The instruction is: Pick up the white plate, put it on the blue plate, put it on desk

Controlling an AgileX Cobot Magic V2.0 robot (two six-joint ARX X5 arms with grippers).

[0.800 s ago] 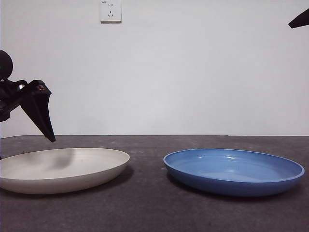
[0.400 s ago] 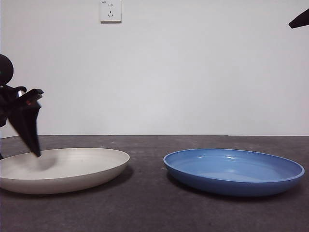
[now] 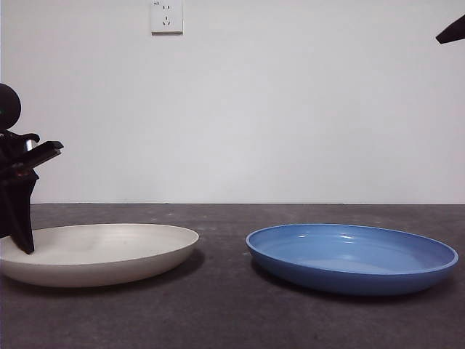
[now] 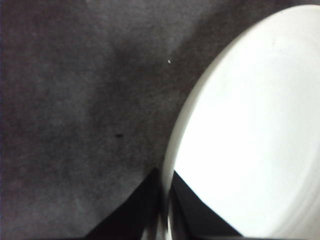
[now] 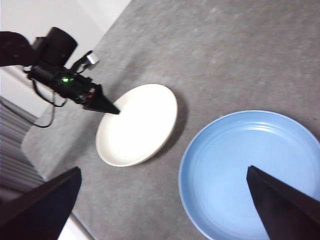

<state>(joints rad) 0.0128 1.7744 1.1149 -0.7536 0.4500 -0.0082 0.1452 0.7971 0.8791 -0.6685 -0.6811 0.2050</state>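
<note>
Dark speckled desk [image 3: 232,320] under cream white plate [image 3: 102,251], left fingers [image 4: 150,210] astride rim.

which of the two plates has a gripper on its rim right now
The white plate: the left gripper straddles its rim, one jaw inside and one outside. The blue plate has nothing touching it.

The white plate [image 3: 98,253] sits on the bench [image 3: 232,320] toward its left edge, the blue plate [image 3: 352,257] beside it toward the right edge, apart.
</note>
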